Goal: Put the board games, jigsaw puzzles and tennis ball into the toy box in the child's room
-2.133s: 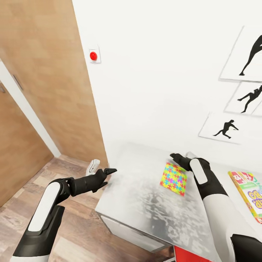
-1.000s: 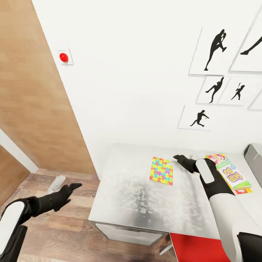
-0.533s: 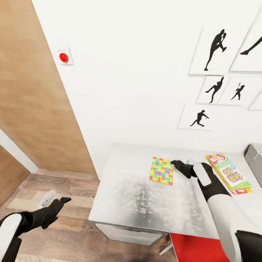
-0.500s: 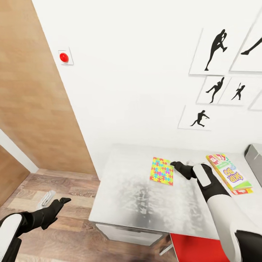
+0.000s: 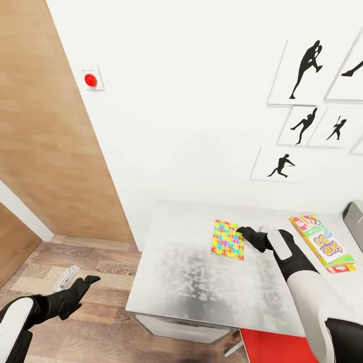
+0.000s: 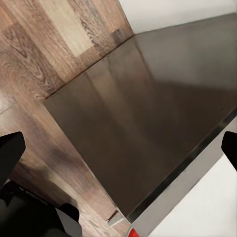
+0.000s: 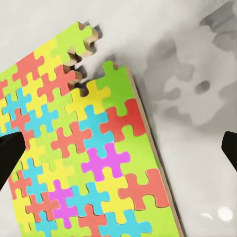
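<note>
Down in the lower left of the head view the left gripper (image 5: 83, 283) hangs over the wood floor (image 5: 101, 262), well off the table's edge. Its wrist view shows the two fingertips (image 6: 11, 153) far apart at opposite edges of the frame, so it's spread wide with nothing between them, looking at the table's dark side and pale top.

Middle of the frame, a bit right: the right gripper (image 5: 246, 233) sits low over the table (image 5: 191, 282), right at the right-hand edge of the jigsaw puzzle (image 5: 228, 239). From the head camera I can't tell if it's actually touching. The right wrist view has the black fingertips (image 7: 11, 154) spread out at either side, with the puzzle (image 7: 84, 163) lying flat between and below them.

The puzzle is a thin square of interlocking yellow, red, green, blue and pink pieces, tan edge showing, and there's a notch in one side where a piece seems out of line. It's turned slightly askew to the table edge.

Further right lies the SKIP BO board game (image 5: 322, 244), flat, long axis running away from the camera and tilted toward upper left. At the far right edge a grey corner of the toy box (image 5: 354, 218) pokes in; can't see what's inside.
</note>
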Motion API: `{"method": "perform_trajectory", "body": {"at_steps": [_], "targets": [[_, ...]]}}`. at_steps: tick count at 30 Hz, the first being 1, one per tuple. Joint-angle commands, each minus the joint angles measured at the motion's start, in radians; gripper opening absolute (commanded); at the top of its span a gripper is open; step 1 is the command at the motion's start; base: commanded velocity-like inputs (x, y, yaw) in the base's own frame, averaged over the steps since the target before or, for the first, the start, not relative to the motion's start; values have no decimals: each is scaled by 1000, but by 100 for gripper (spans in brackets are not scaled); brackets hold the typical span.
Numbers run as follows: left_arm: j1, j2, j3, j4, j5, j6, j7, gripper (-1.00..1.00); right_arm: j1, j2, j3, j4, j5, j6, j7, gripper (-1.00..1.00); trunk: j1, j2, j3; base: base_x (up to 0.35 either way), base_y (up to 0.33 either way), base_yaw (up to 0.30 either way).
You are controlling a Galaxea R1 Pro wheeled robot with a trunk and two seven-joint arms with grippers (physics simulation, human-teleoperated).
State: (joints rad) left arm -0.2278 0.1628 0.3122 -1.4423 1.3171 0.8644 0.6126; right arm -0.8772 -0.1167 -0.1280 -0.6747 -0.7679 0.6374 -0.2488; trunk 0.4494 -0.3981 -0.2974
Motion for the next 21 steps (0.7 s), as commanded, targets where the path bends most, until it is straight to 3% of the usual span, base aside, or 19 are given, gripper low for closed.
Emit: {"method": "perform_trajectory", "body": {"at_steps": [1, 11, 21], "targets": [[-1, 0, 1, -1, 11, 2, 10, 100, -1, 1, -1, -1, -10, 0, -9, 100, 1, -2, -2, 2, 2, 0], [-1, 0, 1, -1, 11, 3, 10, 100, -1, 4, -1, 32, -10, -23, -8, 100, 1, -2, -2, 0, 0, 5], [-1, -2, 1, -1, 13, 2, 10, 100, -1, 5, -1, 36, -10, -24, -8, 100, 1, -2, -2, 0, 0, 241]]}}
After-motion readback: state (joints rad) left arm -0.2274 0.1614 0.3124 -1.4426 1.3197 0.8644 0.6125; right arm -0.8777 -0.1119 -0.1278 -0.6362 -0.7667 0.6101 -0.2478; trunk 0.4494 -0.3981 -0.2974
